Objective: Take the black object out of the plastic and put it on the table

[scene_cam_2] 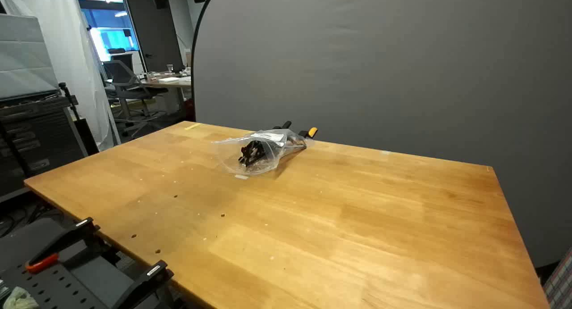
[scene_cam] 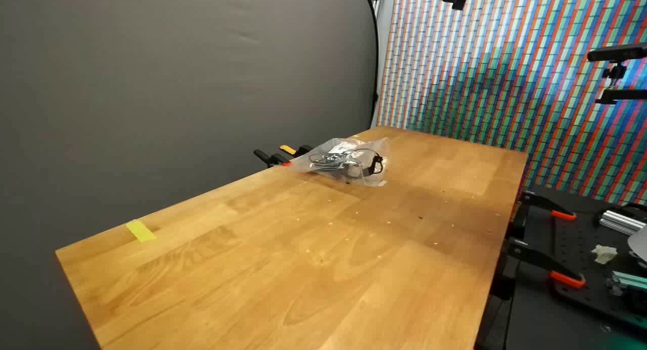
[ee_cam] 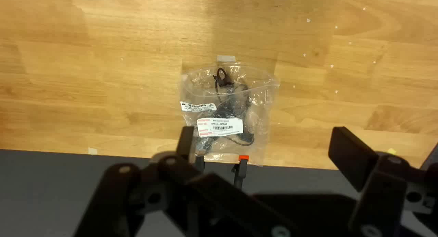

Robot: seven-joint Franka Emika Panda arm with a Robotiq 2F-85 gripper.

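Angular and black, the two-fingered gripper [ee_cam: 265, 147] is spread wide. A crinkled, clear plastic bag [ee_cam: 259, 113] encloses a black, corded object [ee_cam: 234, 106] on the honey-brown, wood-grained tabletop [ee_cam: 102, 65].

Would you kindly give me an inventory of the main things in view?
Table: one, brown wood, centre.
Plastic bag: one, clear, on table.
Black object: apparently one, black, inside bag.
Labels: two, white, on bag.
Clamps: four, black with orange or yellow, two by bag, two at opposite edge.
Yellow tape: one piece, yellow, near table corner.
Backdrop: one, grey, behind table.
Striped background: one, multicoloured, beyond table.
Gripper: one, black, in wrist view, jaws open.
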